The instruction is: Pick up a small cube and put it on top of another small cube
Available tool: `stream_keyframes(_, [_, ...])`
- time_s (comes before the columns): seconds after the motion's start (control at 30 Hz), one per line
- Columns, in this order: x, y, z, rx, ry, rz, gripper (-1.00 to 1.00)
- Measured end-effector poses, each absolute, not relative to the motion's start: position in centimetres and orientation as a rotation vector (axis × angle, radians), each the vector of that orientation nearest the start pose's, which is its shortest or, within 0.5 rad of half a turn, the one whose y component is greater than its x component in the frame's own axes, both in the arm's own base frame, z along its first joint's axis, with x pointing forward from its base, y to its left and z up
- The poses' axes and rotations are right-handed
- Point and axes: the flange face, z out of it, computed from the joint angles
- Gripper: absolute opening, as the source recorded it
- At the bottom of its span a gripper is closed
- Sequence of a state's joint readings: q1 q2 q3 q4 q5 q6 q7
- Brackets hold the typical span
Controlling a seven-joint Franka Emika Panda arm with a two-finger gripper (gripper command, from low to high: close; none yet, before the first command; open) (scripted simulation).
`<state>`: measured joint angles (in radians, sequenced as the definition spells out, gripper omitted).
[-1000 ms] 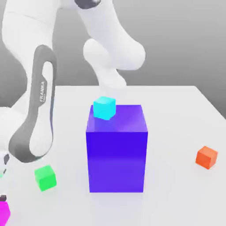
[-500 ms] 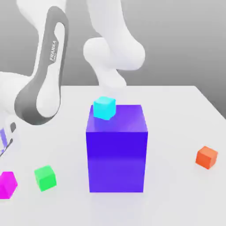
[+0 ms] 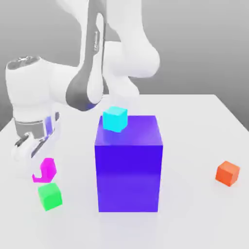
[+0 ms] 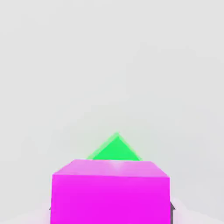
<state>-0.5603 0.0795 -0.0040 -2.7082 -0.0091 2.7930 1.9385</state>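
Carry step, by our reading: the hand (image 3: pixel 40 168) is clamped shut on the pink cube (image 3: pixel 45 170), which is lifted clear of the desk (image 3: pixel 194 126). The green cube (image 3: pixel 50 196) sits on the desk just below the hand and slightly off to one side; in the hand view its corner (image 4: pixel 114 148) peeks past the pink cube (image 4: pixel 110 192). Next we would need to centre over the green one, square the faces, then lower gently. The arm is folded low, hand pointing down.
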Motion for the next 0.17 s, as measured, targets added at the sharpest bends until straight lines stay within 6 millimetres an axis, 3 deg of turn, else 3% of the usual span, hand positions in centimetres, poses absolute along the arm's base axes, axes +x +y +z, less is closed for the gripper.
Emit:
stream_keyframes(0.07, [34.3, -21.5, 18.7, -1.002, 2.977, -0.006, -1.0])
stream_keyframes(0.1, [34.2, -21.5, 18.1, -1.003, 2.976, -0.004, 1.0])
stream_keyframes(0.17, [34.2, -21.5, 18.1, -1.003, 2.976, -0.004, 1.0])
